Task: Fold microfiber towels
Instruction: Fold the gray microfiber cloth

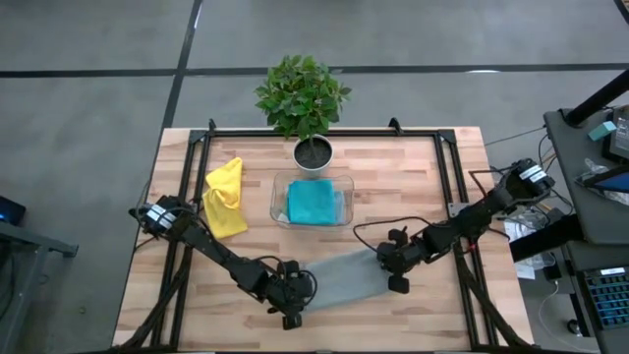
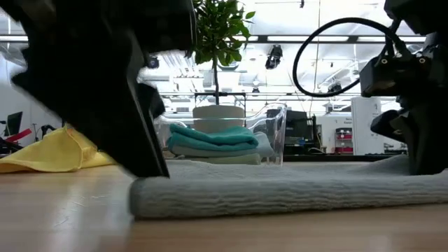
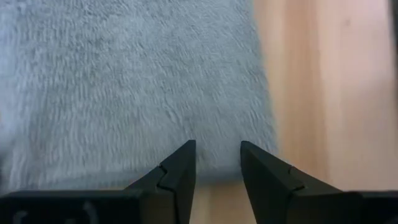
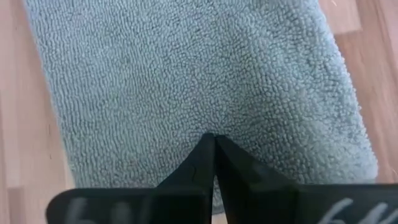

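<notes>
While shut, right hand (image 4: 214, 140) pinches grey towel (image 4: 199, 81)

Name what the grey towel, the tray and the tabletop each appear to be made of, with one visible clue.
Grey towel: soft looped pile, probably microfiber; tiny nubby loops show.
Tray: clear, glossy, likely plastic; the folded teal towel shows through its walls.
Tabletop: pale wood planks, smooth finish; grain and seams are visible.

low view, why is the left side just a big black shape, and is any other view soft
Low view: the left tool stands close to the lens, backlit by bright ceiling lights. Left wrist view: the grey towel looks slightly smeared; right wrist view shows crisp pile.
</notes>
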### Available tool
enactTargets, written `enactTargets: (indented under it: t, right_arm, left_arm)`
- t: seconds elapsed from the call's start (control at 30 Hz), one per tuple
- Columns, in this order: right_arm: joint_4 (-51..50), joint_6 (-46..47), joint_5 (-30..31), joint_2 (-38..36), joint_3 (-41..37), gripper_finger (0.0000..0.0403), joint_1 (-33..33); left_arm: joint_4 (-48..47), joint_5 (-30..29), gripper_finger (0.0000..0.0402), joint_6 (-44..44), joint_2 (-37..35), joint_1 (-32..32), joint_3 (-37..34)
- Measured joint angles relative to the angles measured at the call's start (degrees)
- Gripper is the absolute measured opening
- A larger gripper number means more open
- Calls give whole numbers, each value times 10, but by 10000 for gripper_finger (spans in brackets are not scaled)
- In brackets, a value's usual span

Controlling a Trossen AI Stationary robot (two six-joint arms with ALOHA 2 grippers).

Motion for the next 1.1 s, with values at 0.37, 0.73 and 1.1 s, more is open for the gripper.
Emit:
enactTargets:
  t: [0.37,0.73,1.1]
  right_arm:
    - [5,-3,8,-45,-1,9,0]
    - [14,-3,20,-41,-1,9,0]
    - [16,-4,20,-41,-7,9,0]
  left_arm:
    - [-48,-139,111,48,-62,8,-1]
    - [-73,-217,111,30,-11,23,-4]
    - [-179,-206,111,-84,2,23,-4]
